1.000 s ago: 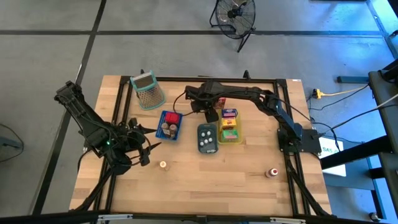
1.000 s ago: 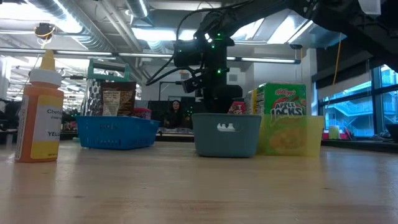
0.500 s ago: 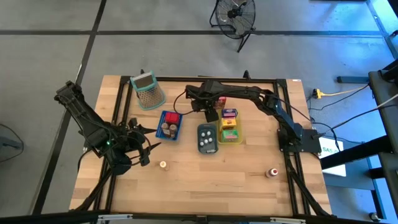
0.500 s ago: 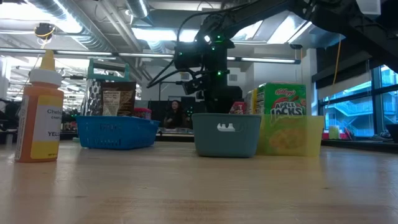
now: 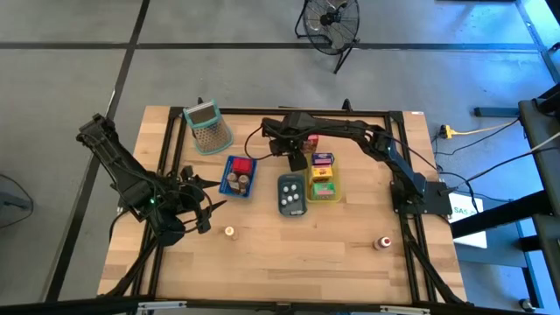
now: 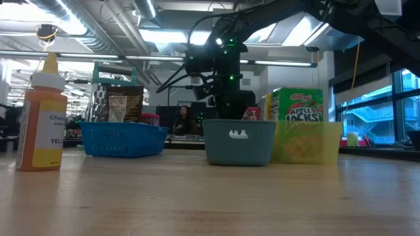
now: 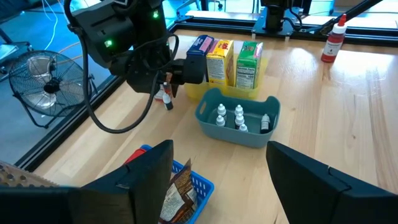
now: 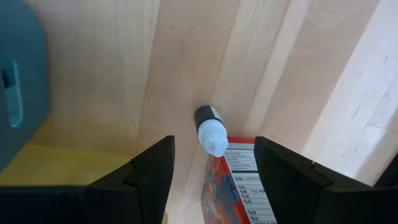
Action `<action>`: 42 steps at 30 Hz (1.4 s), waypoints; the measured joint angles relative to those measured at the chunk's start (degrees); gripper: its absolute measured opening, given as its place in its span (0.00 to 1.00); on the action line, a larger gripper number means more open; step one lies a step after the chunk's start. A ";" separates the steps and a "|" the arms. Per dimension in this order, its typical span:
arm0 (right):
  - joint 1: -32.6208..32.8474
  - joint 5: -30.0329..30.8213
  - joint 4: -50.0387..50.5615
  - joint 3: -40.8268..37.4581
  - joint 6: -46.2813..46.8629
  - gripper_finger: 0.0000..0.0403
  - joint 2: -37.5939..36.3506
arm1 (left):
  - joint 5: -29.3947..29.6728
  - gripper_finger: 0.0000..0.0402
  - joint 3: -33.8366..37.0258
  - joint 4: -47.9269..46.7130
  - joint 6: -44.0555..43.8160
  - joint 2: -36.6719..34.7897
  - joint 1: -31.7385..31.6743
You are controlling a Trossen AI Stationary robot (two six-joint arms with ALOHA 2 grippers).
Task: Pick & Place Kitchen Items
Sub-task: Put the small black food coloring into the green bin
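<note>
- Right gripper [image 5: 297,163] hangs at the table's far side, behind the grey-blue rectangular tray [image 5: 292,194]; its 2 dark fingers [image 8: 152,168] stand apart, empty.
- Between them on the wood stands a small white dropper bottle with a dark band [image 8: 210,129], touching a red carton [image 8: 239,183].
- Left gripper [image 5: 206,214] waits near the blue mesh tray [image 5: 237,176], fingers apart, empty.

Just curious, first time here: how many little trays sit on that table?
3, in a row seen from above: blue tray left, grey-blue tray middle, yellow tray right. None looks hidden.
</note>
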State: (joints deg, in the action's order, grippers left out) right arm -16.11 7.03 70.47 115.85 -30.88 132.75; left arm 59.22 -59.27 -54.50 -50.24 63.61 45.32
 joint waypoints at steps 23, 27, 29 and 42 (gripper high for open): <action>-0.44 -1.65 1.35 0.00 0.99 0.55 0.00 | -0.29 0.63 0.00 0.00 0.00 0.02 0.00; -0.44 -0.76 1.73 0.00 2.15 0.55 0.00 | -0.33 0.63 0.00 0.00 0.00 0.02 0.00; -0.43 -0.76 1.74 0.00 2.13 0.55 0.00 | -0.35 0.63 0.00 0.00 0.00 0.01 0.01; -0.29 -1.68 0.89 0.00 1.69 0.55 0.00 | -0.42 0.63 0.00 0.02 -0.02 0.02 0.02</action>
State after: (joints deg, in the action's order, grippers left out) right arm -16.40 5.34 71.36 115.85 -29.19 132.75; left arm 58.81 -59.27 -54.48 -50.26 63.64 45.34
